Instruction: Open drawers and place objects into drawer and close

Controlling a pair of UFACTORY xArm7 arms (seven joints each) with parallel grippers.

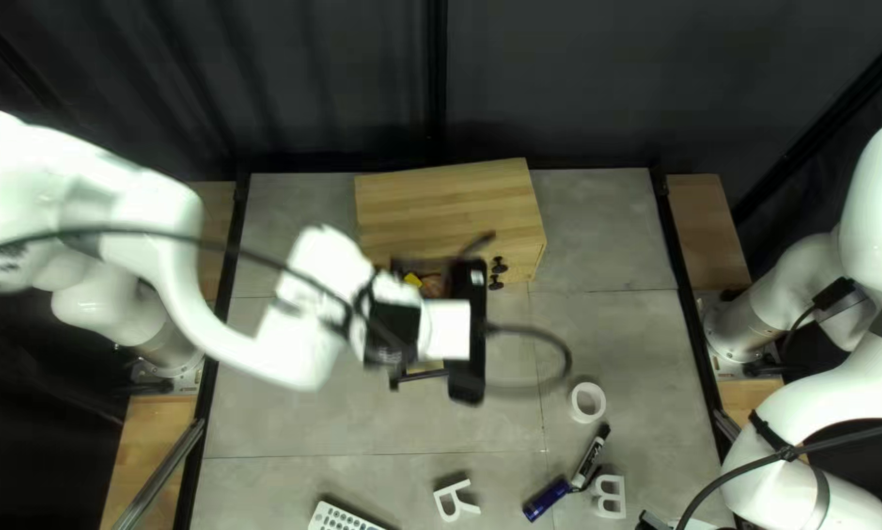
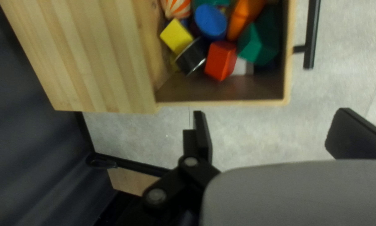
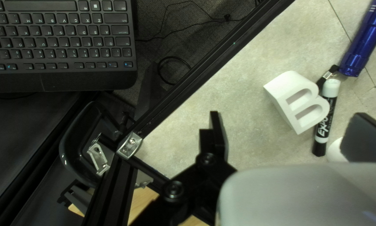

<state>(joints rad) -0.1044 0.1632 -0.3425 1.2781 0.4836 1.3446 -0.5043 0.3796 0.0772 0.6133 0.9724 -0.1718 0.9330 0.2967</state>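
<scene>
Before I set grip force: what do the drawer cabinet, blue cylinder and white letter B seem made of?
Drawer cabinet: wood, satin; pale striped grain. Solid or veneer, can't tell.
Blue cylinder: probably anodized metal, glossy; sharp bright streaks along it. Lacquered plastic possible.
White letter B: likely plastic, matte; even white, no glints. Painted wood possible.

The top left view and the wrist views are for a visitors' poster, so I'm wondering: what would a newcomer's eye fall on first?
Probably the open drawer, its red block and yellow block glowing in the left wrist view. Then the big white left arm crossing the top left view, and the blue flashlight in the right wrist view.
</scene>
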